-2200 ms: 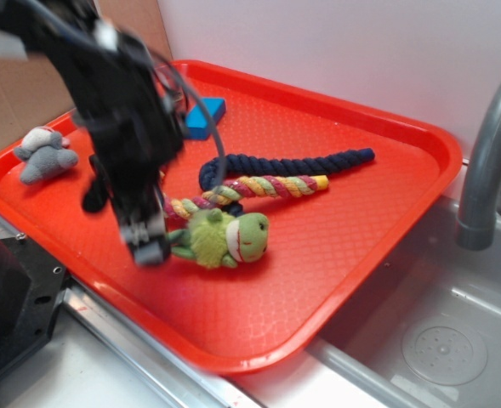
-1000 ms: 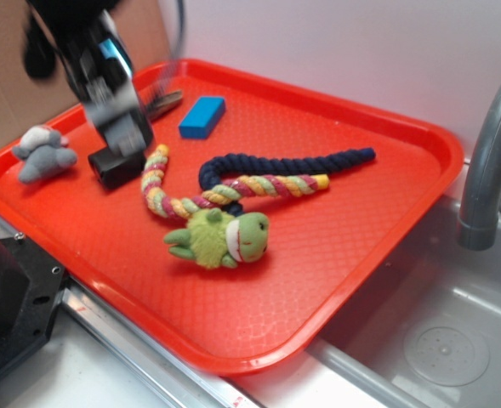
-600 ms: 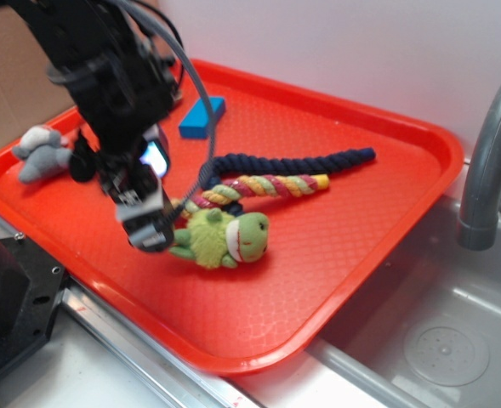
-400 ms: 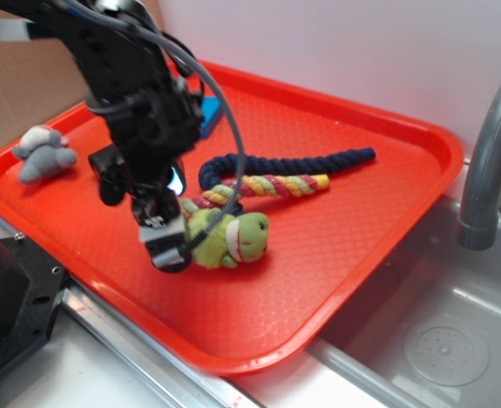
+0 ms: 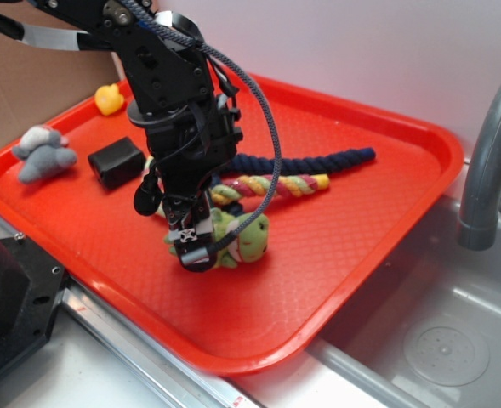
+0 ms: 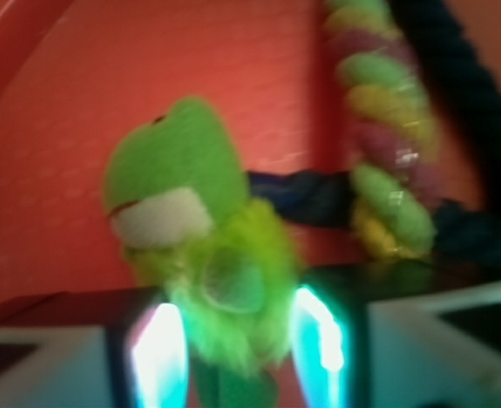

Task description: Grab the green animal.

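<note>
while the arm reaches down over the front of the red tray [image 5: 386,212], the gripper [image 5: 195,246] sits spread around the green animal [image 5: 243,238], a finger on each side of its fuzzy body in the wrist view [image 6: 224,289], not yet pinching it as far as can be told. the animal lies on the tray with its head toward the sink, just in front of the striped rope [image 5: 276,184] and the navy rope [image 5: 335,159]. a black block [image 5: 116,161], a grey plush [image 5: 44,153] and a yellow duck [image 5: 108,99] lie toward the tray's left end.
</note>
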Controlling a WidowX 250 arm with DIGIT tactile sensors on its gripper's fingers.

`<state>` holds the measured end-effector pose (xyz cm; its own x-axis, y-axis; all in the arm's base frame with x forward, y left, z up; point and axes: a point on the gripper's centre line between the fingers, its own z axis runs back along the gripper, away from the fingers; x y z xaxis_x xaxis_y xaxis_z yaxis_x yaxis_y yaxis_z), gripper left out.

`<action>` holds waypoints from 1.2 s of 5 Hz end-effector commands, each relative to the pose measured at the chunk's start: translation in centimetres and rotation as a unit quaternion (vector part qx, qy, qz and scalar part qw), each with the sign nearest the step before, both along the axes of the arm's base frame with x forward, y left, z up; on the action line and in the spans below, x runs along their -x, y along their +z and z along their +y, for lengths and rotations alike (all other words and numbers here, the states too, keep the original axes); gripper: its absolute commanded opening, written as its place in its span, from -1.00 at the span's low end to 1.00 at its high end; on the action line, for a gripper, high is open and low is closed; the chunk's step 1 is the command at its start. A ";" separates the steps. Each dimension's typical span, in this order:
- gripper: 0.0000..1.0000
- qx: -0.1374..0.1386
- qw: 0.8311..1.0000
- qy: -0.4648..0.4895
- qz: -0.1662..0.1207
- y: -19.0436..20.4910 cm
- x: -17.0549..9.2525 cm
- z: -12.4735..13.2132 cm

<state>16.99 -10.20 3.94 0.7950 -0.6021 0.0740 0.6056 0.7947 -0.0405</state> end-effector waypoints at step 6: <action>1.00 0.035 0.983 0.164 -0.072 12.0 3.8 3.9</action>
<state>14.43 -6.12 15.31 0.9218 -0.3343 0.1960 0.3470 0.9373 -0.0332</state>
